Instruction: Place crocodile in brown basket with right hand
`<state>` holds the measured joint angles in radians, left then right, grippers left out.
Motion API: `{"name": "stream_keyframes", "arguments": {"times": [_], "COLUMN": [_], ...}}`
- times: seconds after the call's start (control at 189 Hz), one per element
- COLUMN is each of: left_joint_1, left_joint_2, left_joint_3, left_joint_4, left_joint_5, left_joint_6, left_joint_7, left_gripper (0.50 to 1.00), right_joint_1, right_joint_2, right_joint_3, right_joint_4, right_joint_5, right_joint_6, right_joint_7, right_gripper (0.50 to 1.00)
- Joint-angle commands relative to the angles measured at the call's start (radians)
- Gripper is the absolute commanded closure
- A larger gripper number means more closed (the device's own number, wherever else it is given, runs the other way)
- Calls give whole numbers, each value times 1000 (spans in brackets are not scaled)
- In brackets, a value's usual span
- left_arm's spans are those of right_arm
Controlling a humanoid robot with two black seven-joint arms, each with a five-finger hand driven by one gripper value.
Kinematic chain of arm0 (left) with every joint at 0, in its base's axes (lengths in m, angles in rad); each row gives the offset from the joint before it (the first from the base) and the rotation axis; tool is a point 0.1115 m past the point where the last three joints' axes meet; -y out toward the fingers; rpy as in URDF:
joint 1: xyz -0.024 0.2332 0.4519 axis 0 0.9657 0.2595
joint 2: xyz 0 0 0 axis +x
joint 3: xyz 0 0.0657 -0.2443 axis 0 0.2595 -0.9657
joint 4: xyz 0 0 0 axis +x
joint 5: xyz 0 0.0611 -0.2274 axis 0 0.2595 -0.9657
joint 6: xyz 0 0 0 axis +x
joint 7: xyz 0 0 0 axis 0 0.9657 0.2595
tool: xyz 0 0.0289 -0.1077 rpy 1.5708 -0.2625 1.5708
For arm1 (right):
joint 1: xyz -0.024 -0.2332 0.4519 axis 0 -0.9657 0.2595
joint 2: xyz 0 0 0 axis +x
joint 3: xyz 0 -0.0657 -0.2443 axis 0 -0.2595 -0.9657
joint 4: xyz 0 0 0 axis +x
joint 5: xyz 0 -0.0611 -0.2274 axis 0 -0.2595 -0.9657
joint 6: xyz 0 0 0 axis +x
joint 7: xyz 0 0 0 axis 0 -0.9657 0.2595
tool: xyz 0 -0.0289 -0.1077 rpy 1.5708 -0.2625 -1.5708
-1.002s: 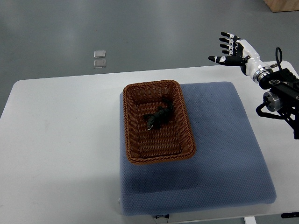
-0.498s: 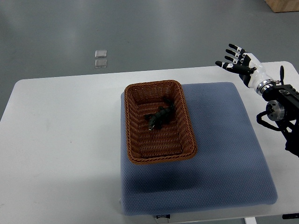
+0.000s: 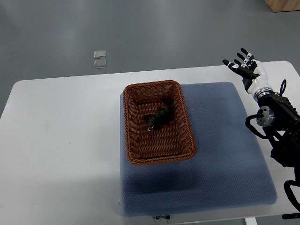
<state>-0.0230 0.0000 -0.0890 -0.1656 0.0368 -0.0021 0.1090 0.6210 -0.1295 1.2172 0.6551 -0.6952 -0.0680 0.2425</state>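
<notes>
A single, seemingly high camera looks steeply onto the table (image 3: 56, 140).

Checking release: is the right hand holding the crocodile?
No, the crocodile lies in the brown basket; the right hand is open and empty, well apart.

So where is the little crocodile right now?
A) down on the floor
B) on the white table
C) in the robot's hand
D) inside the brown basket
D: the crocodile lies on the bottom of the brown basket, and the right hand is open and holds nothing, off by the table's far right corner.
</notes>
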Motion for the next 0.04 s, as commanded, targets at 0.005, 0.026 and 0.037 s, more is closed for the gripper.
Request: {"name": "stream_keyframes", "arguments": {"times": [0.005,0.026,0.037], "left_joint_1": [0,0,0], "left_joint_2": [0,0,0], "left_joint_3": [0,0,2], "left_joint_4": [0,0,1], "left_joint_5": [0,0,0], "left_joint_6": [1,1,-1], "left_joint_7": [0,0,1], "left_gripper": [500,500,500], "right_joint_1": [-14,-15,-17], "right_joint_2": [16,18,18], "right_joint_3": [2,1,1], "right_joint_4": [31,35,37], "right_joint_5": [0,0,0], "right_joint_6": [-19,-19,-19], "right_joint_7": [12,14,14], "right_gripper": [566,566,566]}}
